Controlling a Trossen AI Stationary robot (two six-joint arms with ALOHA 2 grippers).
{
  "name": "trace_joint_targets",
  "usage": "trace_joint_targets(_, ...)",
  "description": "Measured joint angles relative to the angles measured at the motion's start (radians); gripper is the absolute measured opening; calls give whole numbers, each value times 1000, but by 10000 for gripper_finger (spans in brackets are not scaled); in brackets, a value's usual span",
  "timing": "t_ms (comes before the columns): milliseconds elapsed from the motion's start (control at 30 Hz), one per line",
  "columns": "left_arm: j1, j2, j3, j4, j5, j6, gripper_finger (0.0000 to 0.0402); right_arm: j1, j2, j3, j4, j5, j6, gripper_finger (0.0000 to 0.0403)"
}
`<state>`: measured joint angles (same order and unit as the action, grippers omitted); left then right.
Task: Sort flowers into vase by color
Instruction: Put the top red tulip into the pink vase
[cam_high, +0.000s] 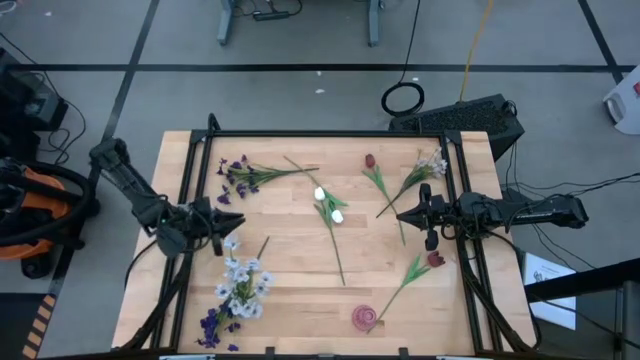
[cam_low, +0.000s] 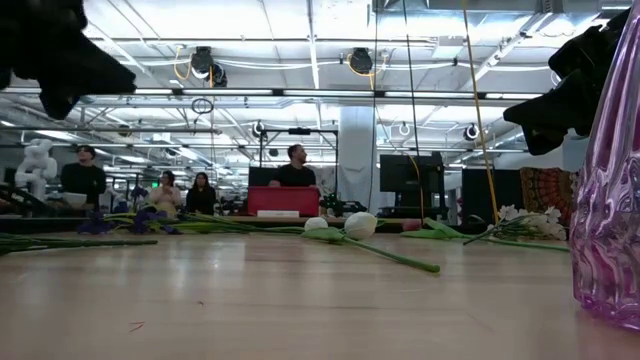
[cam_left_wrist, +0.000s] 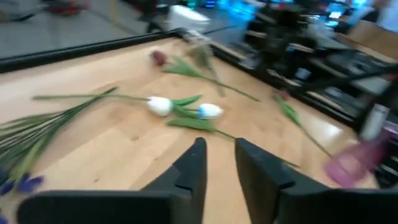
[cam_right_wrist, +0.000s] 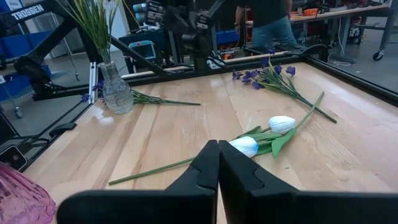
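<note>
Seen level across the wooden table (cam_low: 300, 300), two white tulips (cam_low: 345, 226) lie mid-table on green stems, purple sprigs (cam_low: 120, 222) toward its left edge, a pink glass vase (cam_low: 612, 190) at its right edge.

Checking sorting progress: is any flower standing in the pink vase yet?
No, the pink vase stands empty near the table's front edge, its nearest dark red tulip lying flat on the wood.

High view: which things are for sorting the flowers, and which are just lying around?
For the job: white tulips with green stems; purple flower sprig; dark red tulip; pink glass vase; small white and blue flowers.
Lying about: black cable coil on the floor; black case beyond the table.
</note>
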<state>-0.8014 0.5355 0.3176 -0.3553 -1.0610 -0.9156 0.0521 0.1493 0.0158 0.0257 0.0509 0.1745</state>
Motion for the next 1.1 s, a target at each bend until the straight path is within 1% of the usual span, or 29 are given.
trace_joint_targets(100,79,55,0,6,46,-85,19,0,0,0,0,0,0,0)
trace_joint_targets(133,102,74,0,5,70,-116,10,0,0,0,0,0,0,0)
trace_joint_targets(300,188,187,0,26,185,-270,5,0,0,0,0,0,0,0)
trace_joint_targets(500,254,334,0,63,313,-398,3,0,0,0,3,0,0,0)
trace_joint_targets(633,299,416,0,62,441,-511,2,0,0,0,6,0,1,0)
trace_joint_targets(733,329,460,0,67,527,-561,1,0,0,-1,24,1,0,0)
trace_joint_targets(833,364,481,0,69,580,-564,1,0,5,-1,89,44,12,0)
trace_joint_targets(900,398,484,0,69,618,-534,1,0,17,0,149,68,39,0)
trace_joint_targets(1000,461,483,0,71,692,-439,1,3,72,47,131,138,47,0)
trace_joint_targets(1100,531,483,0,87,765,-326,1,3,183,146,64,212,33,0)
